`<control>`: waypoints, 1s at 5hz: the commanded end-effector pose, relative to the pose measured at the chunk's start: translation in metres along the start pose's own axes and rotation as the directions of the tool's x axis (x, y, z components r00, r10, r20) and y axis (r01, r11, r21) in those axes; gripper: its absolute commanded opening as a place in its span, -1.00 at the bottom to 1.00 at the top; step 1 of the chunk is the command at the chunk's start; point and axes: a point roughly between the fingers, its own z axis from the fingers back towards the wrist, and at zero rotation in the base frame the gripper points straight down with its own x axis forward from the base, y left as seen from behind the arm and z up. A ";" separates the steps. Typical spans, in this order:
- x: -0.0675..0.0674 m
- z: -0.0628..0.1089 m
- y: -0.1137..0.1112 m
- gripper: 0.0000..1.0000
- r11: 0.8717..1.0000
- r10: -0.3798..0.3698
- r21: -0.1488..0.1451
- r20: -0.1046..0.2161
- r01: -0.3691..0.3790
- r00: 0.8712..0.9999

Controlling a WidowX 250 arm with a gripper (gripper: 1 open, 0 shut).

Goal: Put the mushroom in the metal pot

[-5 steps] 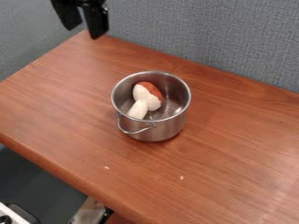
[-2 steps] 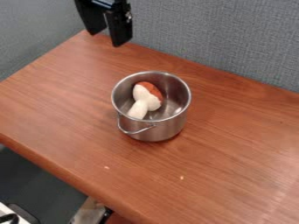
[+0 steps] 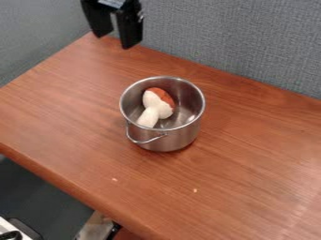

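Already the mushroom [image 3: 154, 106] lies inside the metal pot [image 3: 163, 114], stem toward seven o'clock, reddish-brown cap toward one o'clock, leaning on the pot's inner wall. The gripper [image 3: 115, 19] hangs at about eleven o'clock from the pot, well apart and above the table's [image 3: 251, 178] far edge, jaws spread and empty. By my judgement, nothing remains but to retreat.

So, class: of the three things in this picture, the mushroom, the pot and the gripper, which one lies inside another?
The mushroom: it lies inside the metal pot, while the gripper hangs apart above the table's far edge.
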 end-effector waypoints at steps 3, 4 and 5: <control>0.024 0.016 0.020 1.00 0.988 0.151 -0.010 0.023 -0.151 0.988; 0.008 0.017 0.024 1.00 0.974 0.225 -0.013 0.032 -0.224 0.974; -0.009 0.019 0.018 1.00 0.962 0.273 -0.015 0.040 -0.273 0.961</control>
